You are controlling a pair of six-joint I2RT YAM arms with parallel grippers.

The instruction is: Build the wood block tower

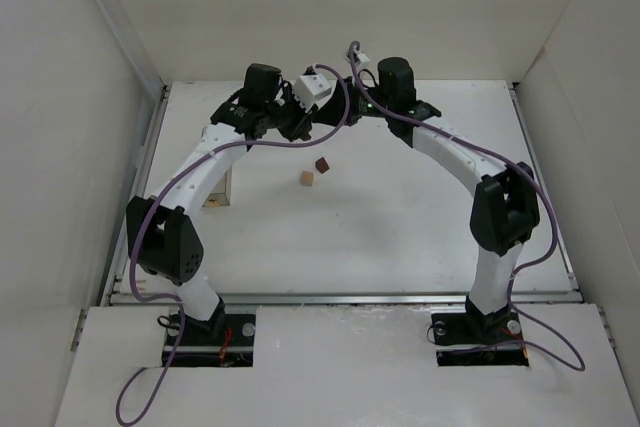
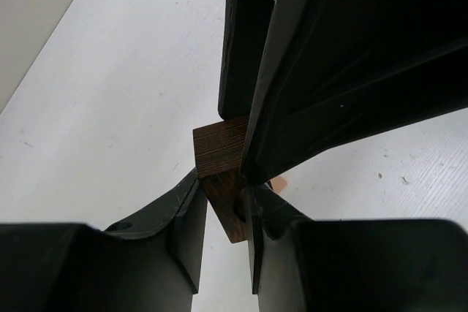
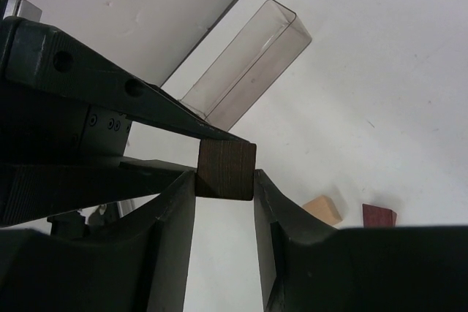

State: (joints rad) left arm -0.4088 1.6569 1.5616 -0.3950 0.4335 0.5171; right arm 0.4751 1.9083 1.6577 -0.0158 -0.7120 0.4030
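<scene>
dark brown block (image 3: 225, 170) looks light, hard, prob slick; left end effector (image 2: 221, 196) & right end effector (image 3: 224, 177) both pinch it, so grip flat opposite faces imo.

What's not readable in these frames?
Top view: dark brown block hidden where the arms meet.
Top view: clear box mostly behind the left arm.
Right wrist: maroon piece, tan cube partly behind a finger.
Wrist views: how firmly the right end effector clamps the block is unclear.
</scene>
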